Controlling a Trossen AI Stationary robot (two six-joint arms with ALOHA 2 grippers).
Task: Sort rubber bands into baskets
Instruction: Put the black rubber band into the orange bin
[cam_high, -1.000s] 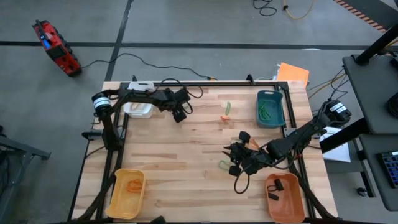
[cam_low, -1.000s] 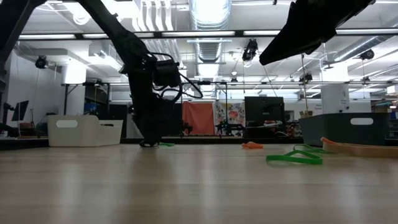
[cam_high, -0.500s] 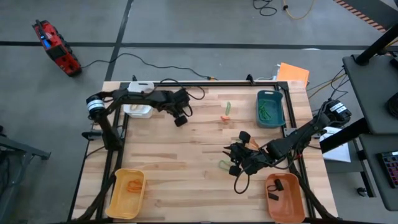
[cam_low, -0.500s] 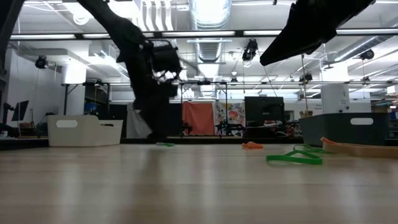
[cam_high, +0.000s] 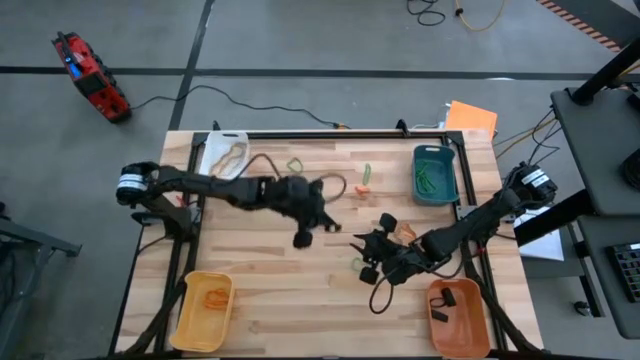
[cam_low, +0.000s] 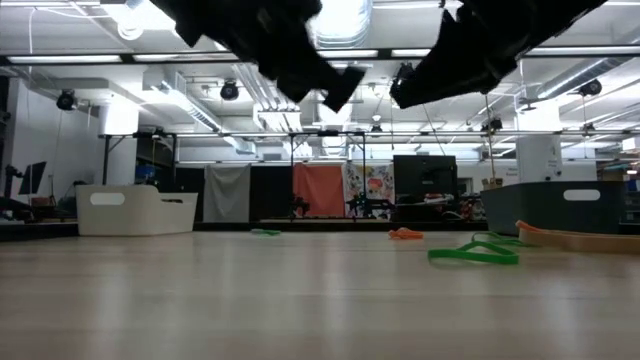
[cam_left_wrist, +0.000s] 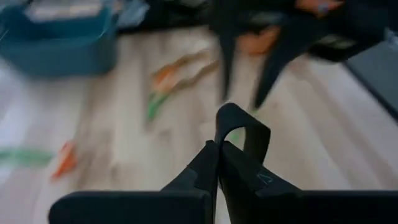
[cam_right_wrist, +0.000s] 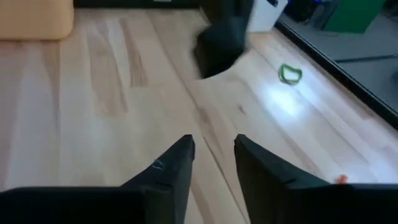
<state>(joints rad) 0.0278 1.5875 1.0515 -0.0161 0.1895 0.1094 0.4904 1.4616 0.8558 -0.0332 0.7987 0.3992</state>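
Your left end effector (cam_high: 303, 238) has swung from beside the white basket (cam_high: 226, 157) out to mid-table, and its fingers have snapped fully shut with nothing visibly between them (an empty trip, I'd judge). Your right end effector (cam_high: 366, 271) hovers partly open and empty over the green rubber band (cam_high: 357, 263) near the orange basket (cam_high: 458, 317). More bands lie loose near the teal basket (cam_high: 436, 174); the yellow basket (cam_high: 204, 311) already holds some.
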